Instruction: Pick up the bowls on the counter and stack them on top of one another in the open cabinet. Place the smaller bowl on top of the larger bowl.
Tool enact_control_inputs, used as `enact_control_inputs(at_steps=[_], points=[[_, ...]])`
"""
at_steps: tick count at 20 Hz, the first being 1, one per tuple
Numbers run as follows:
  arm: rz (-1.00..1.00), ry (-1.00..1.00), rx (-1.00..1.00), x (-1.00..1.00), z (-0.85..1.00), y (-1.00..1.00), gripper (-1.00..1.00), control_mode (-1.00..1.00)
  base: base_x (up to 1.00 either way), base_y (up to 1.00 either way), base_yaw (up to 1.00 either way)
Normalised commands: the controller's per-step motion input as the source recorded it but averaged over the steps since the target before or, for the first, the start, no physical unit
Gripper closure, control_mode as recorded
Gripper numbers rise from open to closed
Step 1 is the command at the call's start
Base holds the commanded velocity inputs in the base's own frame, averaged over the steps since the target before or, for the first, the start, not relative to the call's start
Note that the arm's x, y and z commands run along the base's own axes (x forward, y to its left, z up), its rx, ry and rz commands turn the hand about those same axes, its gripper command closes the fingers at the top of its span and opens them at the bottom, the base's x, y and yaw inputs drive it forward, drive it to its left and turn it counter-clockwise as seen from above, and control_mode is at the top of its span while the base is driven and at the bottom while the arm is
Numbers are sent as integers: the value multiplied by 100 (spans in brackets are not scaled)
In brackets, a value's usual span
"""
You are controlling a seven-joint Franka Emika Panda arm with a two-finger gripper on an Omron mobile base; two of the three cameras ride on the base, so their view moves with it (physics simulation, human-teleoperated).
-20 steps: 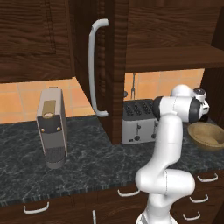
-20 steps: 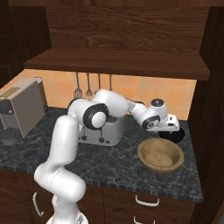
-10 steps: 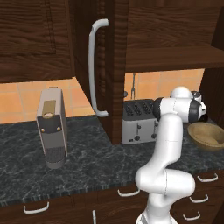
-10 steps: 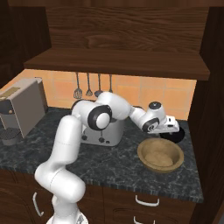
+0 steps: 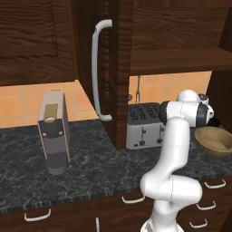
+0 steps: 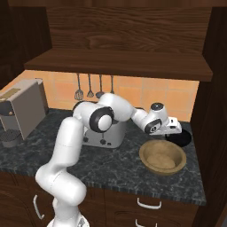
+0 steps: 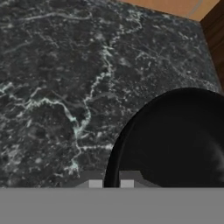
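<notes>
My gripper (image 7: 111, 183) hangs over the near rim of the smaller bowl (image 7: 175, 140), fingertips (image 7: 95, 183) a narrow gap apart, straddling that rim. It sits at the counter's (image 7: 57, 78) back right corner, just behind the larger bowl (image 6: 162, 157), under the open cabinet (image 6: 119, 62).

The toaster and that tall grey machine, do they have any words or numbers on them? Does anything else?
No words, numbers or signs can be read anywhere.
The toaster: plain metal, dark slots and knobs, no writing.
The tall grey machine: a tan panel and small dots, no letters.
The tan bowl, black bowl and counter: unmarked.
</notes>
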Motion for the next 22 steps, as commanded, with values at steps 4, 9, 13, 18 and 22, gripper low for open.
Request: enact_control_inputs(at_steps=[4,9,13,18,22], points=[[0,-7,0,-2,20,0,100,-100,0,0,0],[0,-26,-5,-29,75,13,100,-100,0,0,0],[0,-20,-15,-86,44,26,100,-100,0,0,0],[0,-12,-16,-100,28,34,100,-100,0,0,0],[3,-5,-15,-100,63,51,100,-100,0,0,0]])
